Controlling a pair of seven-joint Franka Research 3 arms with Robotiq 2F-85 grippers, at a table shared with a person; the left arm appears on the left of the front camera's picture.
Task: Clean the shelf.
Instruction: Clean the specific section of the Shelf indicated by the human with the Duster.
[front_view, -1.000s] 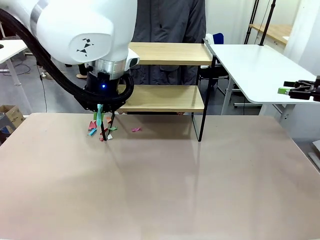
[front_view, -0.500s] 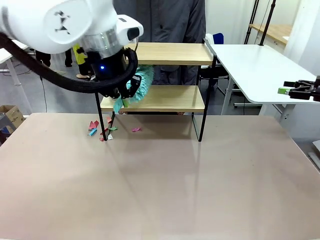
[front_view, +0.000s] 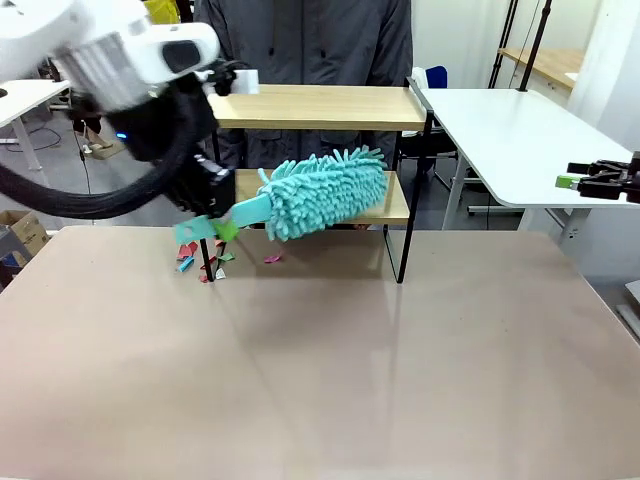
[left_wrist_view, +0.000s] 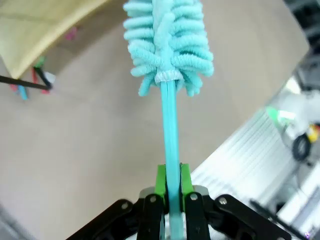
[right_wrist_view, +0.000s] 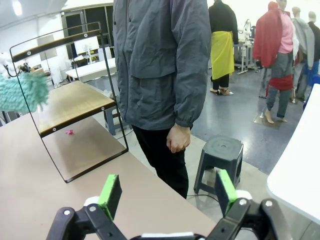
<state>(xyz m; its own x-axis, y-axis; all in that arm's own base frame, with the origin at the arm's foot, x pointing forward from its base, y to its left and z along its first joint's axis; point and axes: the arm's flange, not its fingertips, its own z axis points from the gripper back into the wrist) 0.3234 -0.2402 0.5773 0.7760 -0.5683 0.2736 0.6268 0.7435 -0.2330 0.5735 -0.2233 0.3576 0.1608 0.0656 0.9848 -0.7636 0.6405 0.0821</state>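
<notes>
Shelf (front_view: 330, 107) of two light wooden boards, black-framed, lies crosswise before us (boards level); our left gripper (left_wrist_view: 170, 176) pinches a fluffy teal duster (front_view: 322, 190), right gripper (right_wrist_view: 165, 192) gapes empty.

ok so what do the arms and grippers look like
Left arm: rounded white shell with a grey band, black wrist with a small blue light, and a thick black cable. Both the left gripper and right gripper are black with green pads.
</notes>
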